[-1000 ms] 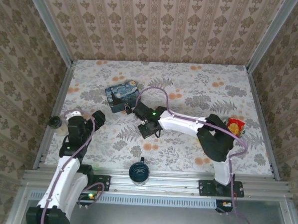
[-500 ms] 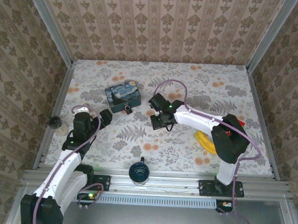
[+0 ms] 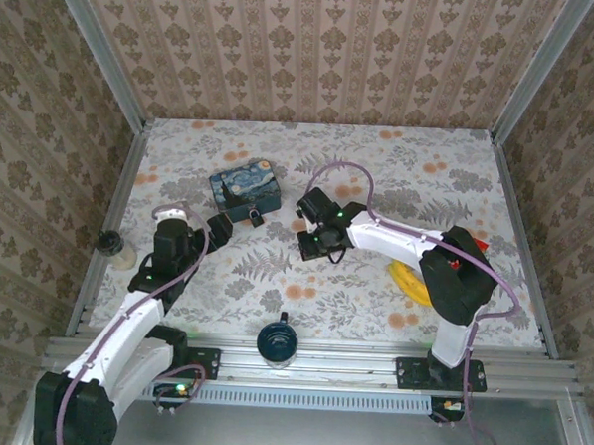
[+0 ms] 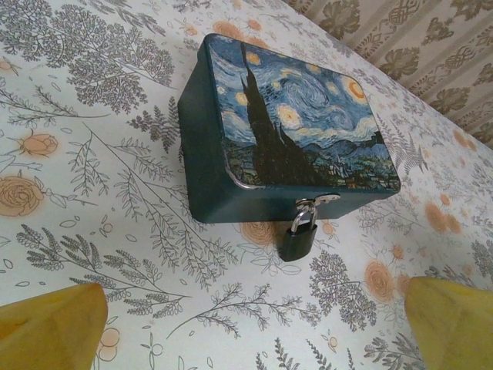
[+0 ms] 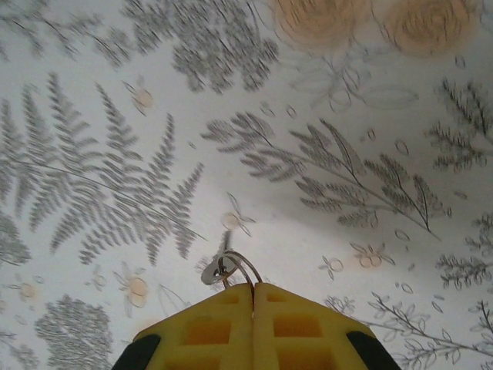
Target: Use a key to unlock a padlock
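— Where is the padlock (image 4: 296,239)?
— It hangs from the hasp on the front of the blue painted box (image 4: 293,131), body down against the counter (image 4: 92,177). The left pincer (image 4: 250,324) faces it, yellow fingers (image 4: 50,327) spread wide, nothing between them.
— And the right pincer (image 5: 253,297)?
— Pressed tight on the ring of the key (image 5: 225,268), which hangs out beyond the tips.
— How will the lock handle?
— Small, hard and light, I judge, and free to swing on its shackle. Take it across the flat sides of the body, leaving clear the lower end where I'd expect the keyhole. Otherwise it may twist away.
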You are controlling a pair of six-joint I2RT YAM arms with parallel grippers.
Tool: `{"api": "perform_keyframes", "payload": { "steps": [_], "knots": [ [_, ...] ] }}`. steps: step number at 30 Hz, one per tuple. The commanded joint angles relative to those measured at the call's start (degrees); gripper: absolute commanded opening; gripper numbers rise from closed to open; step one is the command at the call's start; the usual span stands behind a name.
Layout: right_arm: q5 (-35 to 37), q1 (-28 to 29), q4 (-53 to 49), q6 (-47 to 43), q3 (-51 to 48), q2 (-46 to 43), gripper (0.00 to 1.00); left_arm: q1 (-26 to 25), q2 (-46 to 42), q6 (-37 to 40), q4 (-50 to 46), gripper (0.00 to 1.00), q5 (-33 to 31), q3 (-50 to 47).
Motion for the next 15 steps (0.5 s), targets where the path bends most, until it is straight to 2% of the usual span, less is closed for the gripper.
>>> {"api": "perform_keyframes", "payload": {
  "steps": [1,15],
  "knots": [
    [1.0,-0.42,-0.76,1.21,-2.53,0.39,0.0,-0.58,0.24,1.17,1.14,1.0,-1.46,1.82],
    [3.8,-1.01,-2.78,2.73,-8.48,-3.19,0.0,-1.01,0.16,2.05,0.23,1.0,-2.37,2.23]
  ]
}}
